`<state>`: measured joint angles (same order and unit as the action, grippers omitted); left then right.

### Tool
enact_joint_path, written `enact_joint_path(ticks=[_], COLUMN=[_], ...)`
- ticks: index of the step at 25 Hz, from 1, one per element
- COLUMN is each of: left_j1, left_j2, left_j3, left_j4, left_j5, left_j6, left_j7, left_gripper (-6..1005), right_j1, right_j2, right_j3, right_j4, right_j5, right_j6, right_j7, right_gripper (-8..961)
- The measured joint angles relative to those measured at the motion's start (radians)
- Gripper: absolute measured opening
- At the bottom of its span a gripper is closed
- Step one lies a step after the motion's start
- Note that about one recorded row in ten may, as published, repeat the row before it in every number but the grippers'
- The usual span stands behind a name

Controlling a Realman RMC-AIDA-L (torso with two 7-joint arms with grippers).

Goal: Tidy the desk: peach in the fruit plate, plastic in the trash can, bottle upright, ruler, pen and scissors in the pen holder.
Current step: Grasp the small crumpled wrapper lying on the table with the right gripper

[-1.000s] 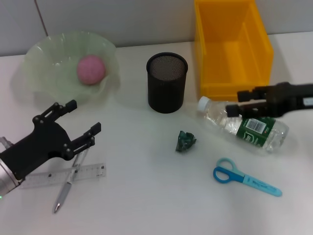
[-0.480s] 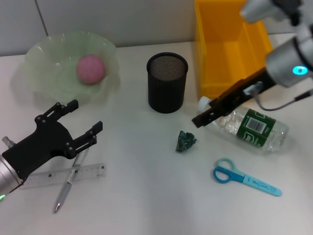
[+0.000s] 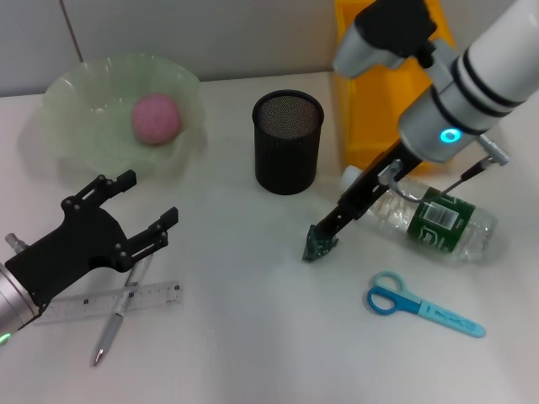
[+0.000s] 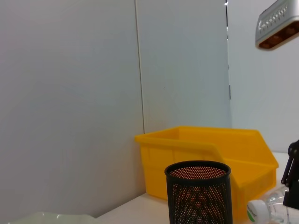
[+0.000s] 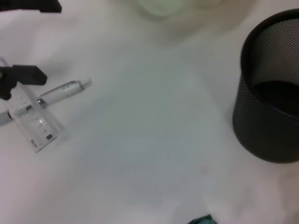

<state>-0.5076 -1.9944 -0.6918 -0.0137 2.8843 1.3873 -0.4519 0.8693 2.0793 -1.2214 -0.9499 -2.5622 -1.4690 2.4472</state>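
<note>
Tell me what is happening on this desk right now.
The right gripper reaches down onto the crumpled green plastic. The left gripper hovers open above the ruler and pen. The peach sits in the fruit plate; the bottle lies on its side.

1. We see the right arm reaching in from the upper right of the head view, its white forearm ending in a grey wrist with a lit blue-green ring.
2. The right gripper point(image 3: 324, 231) slants down and toward the robot's left; its dark fingers are seen from the side, and we cannot tell their state.
3. The left gripper point(image 3: 141, 209) hovers low at the left, black fingers spread apart, empty.
</note>
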Motion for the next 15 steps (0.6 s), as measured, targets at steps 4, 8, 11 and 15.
enact_joint_path(ticks=[4, 8, 11, 15], left_j1=[-0.001, -0.002, -0.002, -0.002], left_j2=[-0.001, -0.001, -0.004, -0.007], left_j3=[0.000, 0.001, 0.003, 0.003], left_j4=[0.000, 0.000, 0.000, 0.000], left_j5=[0.001, 0.002, 0.002, 0.004], left_j6=[0.000, -0.002, -0.002, -0.006], left_j7=[0.002, 0.002, 0.003, 0.006], left_gripper=[813, 813, 813, 813], right_j1=[0.026, 0.054, 0.078, 0.100], right_j2=[0.002, 0.004, 0.006, 0.008], right_j3=[-0.043, -0.071, -0.088, -0.105], right_j4=[0.070, 0.135, 0.183, 0.224], right_j5=[-0.001, 0.000, 0.001, 0.001], right_j6=[0.056, 0.105, 0.134, 0.153], right_j7=[0.008, 0.009, 0.010, 0.013], right_gripper=[790, 784, 779, 772])
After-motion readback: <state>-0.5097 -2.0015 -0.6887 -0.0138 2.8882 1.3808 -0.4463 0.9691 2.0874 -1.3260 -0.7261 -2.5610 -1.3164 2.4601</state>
